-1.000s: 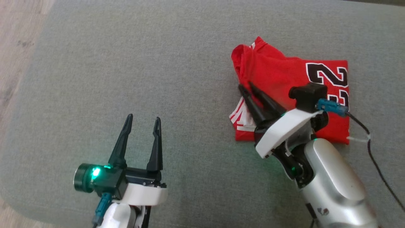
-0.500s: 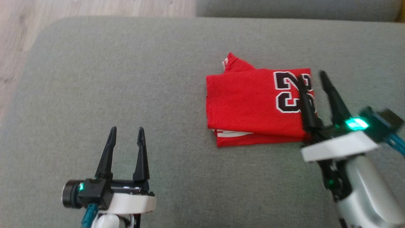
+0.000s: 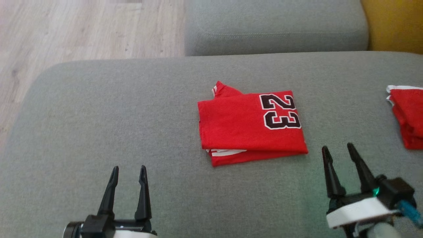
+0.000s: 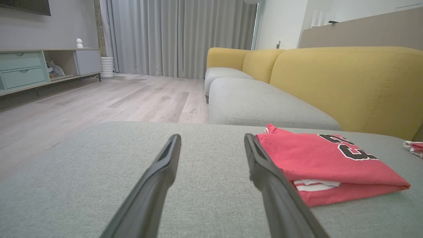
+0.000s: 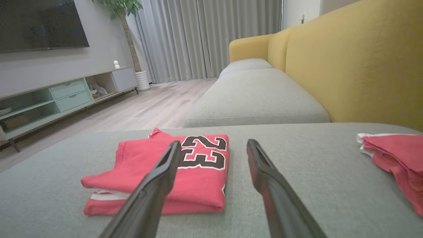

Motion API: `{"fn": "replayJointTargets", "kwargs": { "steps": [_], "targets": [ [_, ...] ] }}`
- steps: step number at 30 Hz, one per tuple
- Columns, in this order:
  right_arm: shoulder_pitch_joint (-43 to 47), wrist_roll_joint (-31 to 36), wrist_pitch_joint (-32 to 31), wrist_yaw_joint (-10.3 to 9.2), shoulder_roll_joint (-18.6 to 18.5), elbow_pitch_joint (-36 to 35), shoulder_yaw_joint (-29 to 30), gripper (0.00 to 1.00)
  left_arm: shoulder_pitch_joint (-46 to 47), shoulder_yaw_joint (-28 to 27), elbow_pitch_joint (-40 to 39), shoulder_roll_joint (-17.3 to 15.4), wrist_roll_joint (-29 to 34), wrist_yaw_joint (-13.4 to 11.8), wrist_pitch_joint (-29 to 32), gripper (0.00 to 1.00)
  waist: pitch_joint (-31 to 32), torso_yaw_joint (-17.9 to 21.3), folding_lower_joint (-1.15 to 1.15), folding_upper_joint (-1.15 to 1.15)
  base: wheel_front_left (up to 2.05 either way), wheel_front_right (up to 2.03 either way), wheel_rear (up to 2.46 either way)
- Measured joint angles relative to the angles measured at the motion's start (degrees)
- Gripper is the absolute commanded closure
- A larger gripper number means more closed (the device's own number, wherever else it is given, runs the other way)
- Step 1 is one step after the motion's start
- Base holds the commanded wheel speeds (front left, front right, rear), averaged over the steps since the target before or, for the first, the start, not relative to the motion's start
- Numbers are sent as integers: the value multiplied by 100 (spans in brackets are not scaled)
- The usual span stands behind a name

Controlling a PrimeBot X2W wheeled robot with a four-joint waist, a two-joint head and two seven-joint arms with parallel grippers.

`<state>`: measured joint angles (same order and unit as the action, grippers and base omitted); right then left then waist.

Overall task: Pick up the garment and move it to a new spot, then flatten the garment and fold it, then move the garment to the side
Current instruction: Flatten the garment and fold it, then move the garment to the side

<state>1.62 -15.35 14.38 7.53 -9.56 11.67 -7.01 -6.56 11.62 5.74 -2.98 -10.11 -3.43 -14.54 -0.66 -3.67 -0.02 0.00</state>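
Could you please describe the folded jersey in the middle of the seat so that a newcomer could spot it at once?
Look at the wide grey seat cushion. Near its middle lies a red jersey folded into a rectangle. Unlike the other red garment far off to the right in the head view, it shows a black, white-edged 23 on top.

The garment (image 3: pixel 244 129), ahead-left of the right gripper (image 3: pixel 337 147), is red with a black, white-edged 23 and white stripes. The cushion (image 3: pixel 99 109) is grey; right of that gripper, another cloth (image 3: pixel 408 115) is red, trimmed white.
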Motion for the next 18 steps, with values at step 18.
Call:
{"fn": "replayJointTargets", "kwargs": {
  "steps": [18],
  "targets": [
    [259, 481, 0, 0, 424, -35, 307, 0, -93, -73, 66, -1, -59, -1, 0, 0, 218, 89, 1, 0, 0, 0, 0]
  ]
}}
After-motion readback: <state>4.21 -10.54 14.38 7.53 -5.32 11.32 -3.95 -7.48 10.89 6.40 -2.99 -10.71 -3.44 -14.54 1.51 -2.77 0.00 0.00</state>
